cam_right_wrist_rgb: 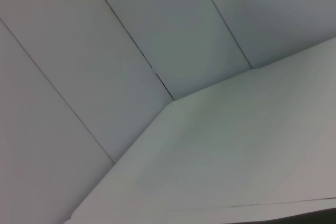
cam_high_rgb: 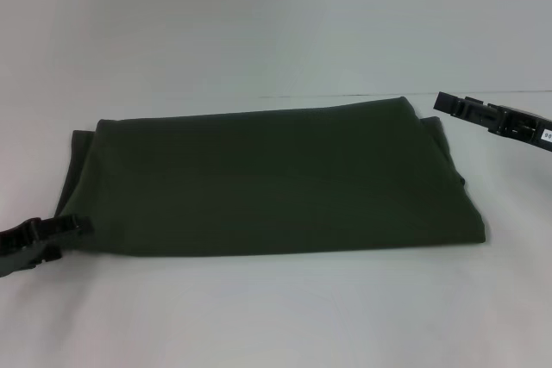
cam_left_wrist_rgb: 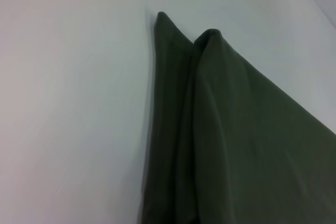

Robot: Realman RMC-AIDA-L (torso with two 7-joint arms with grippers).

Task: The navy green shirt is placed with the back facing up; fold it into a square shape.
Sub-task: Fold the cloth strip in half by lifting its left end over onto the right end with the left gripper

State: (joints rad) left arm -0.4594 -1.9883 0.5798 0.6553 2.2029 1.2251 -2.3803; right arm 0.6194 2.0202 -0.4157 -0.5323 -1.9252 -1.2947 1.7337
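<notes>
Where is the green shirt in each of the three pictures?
Head view: the navy green shirt lies folded across the middle of the white table.
Left wrist view: its layered edge fills the lower right.
Right wrist view: not in it.
Shared landmark: the white table.

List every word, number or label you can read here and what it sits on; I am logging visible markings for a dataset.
Small white sticker on the right gripper, at the frame's right edge: dark marks on it, too small and cut off to read.
Navy green shirt: no lettering shows on its upturned surface.
Left gripper: no markings visible.
White table and wall panels: no text.
</notes>
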